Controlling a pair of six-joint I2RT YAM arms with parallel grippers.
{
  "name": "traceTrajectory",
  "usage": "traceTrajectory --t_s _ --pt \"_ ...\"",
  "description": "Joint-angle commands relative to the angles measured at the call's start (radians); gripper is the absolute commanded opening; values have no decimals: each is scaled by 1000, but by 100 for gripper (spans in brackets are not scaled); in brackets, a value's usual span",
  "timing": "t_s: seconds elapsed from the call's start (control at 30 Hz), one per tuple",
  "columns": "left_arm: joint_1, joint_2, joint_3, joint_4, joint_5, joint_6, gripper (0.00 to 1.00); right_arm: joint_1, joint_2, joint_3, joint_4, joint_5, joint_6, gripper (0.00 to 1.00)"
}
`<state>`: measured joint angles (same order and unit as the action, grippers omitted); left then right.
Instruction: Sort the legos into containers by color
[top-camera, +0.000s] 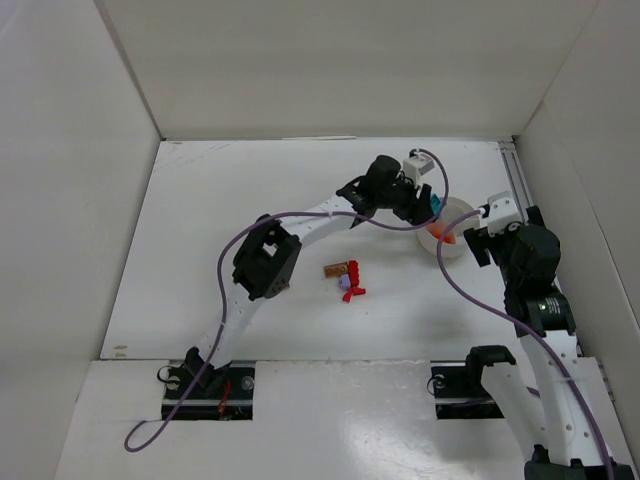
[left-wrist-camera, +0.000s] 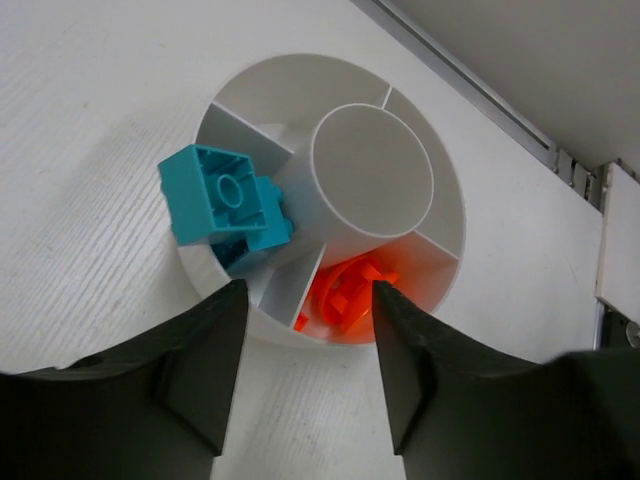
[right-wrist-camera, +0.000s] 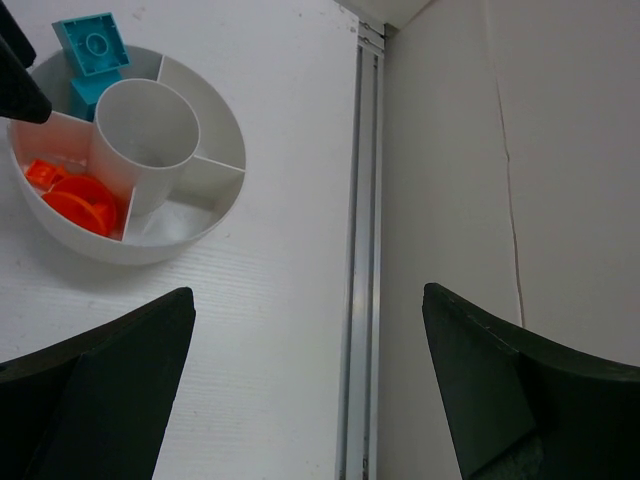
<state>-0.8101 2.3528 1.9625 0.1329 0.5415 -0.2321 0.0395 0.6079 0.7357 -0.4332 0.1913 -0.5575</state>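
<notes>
Teal square brick (left-wrist-camera: 220, 195) tilts in round white bowl (left-wrist-camera: 300, 72).

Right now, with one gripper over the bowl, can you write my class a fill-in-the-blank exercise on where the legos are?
1. The round cup in the middle of the white bowl is ___.
2. Next to the teal bricks, another compartment holds ___ pieces.
3. The brown brick, purple brick and red bricks lie outside the bowl, on the ___.
4. The gripper directly above the bowl belongs to the ___ arm.

Missing words: empty; orange; table; left.
</notes>
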Motion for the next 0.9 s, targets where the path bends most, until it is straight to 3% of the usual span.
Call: traceTrajectory --t_s 0.0,0.23,0.37,0.43,0.47,0.57,0.67,0.73,0.83,0.87 --pt "-3 -154 -46 -4 -8 40 51 -6 -13 -2 63 10 -2 100" --pt "6 -392 -299 13 -71 70 65 -6 -13 -2 82 -35 -12 100" --pt "46 -591 -533 73 -121 44 80 -6 -4 -2 102 -101 -35 100" --pt "55 -724 -640 73 -219 24 100 -6 27 -2 102 -144 -57 100" --pt "69 -769 -692 73 -262 10 100 -6 42 -2 102 -182 -58 100" --pt "97 -940 -894 34 -400 -59 100 86 125 -2 123 -205 -79 100" --pt "112 -1108 -1056 -31 -536 -122 100 297 242 17 172 -205 -79 100" --pt "121 -1190 -1143 -84 -622 -220 100 488 315 42 200 -135 -33 100" --pt "132 -1338 -1226 -206 -774 -355 100 676 464 57 218 3 60 100" --pt "132 -1369 -1246 -232 -797 -380 100 700 530 73 218 29 159 100"
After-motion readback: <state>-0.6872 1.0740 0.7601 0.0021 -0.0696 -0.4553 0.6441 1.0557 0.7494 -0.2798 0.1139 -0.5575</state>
